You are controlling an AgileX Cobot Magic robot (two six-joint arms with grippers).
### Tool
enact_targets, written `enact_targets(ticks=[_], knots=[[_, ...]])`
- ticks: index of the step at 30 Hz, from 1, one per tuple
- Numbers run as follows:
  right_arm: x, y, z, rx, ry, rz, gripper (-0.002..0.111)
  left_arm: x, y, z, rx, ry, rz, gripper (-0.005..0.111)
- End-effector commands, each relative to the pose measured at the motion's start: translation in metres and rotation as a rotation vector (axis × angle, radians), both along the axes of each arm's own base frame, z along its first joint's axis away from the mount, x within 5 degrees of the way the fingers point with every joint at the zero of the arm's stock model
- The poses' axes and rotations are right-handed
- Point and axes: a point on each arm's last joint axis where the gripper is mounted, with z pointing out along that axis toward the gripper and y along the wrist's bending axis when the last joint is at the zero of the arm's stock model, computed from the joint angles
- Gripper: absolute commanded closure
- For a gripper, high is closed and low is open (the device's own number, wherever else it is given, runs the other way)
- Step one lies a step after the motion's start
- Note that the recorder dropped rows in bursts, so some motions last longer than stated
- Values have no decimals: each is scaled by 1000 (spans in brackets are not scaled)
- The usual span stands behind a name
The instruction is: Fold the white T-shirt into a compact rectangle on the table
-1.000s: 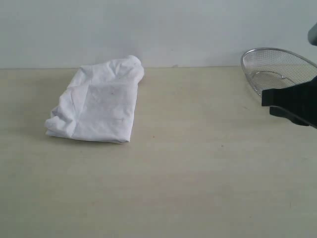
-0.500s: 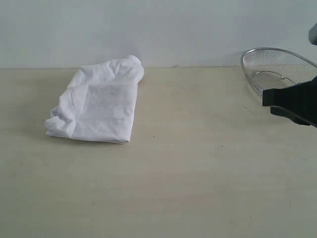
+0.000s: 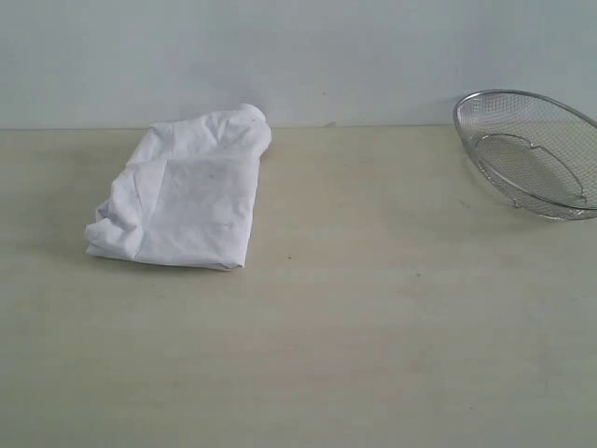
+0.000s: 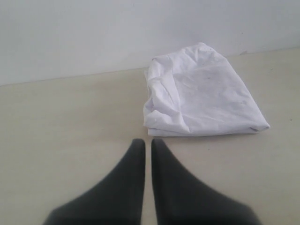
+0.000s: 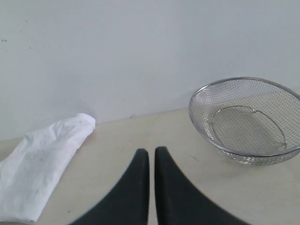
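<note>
The white T-shirt lies folded into a rumpled rectangle on the table, at the back left of the exterior view. No arm shows in that view. In the left wrist view the white T-shirt lies just beyond my left gripper, whose dark fingers are shut with nothing between them and apart from the cloth. In the right wrist view my right gripper is shut and empty above the bare table, with the white T-shirt off to one side.
A round wire-mesh basket stands tilted at the back right of the table, also seen as the basket in the right wrist view. A pale wall runs behind the table's far edge.
The dark right arm that stood in front of the basket at the right edge of the exterior view has withdrawn out of frame. The shirt has not moved.
</note>
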Motion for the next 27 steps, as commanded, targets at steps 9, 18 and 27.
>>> enact_targets(ticks=[9,18,27], knots=[[-25,-2,-33,3,-95,-2,108,0,0,-1,1,0,4,102],[-25,2,-40,-68,-22,41,108,0,0,-1,1,0,4,102],[-28,-2,-59,-120,195,17,108,0,0,-1,1,0,4,102]])
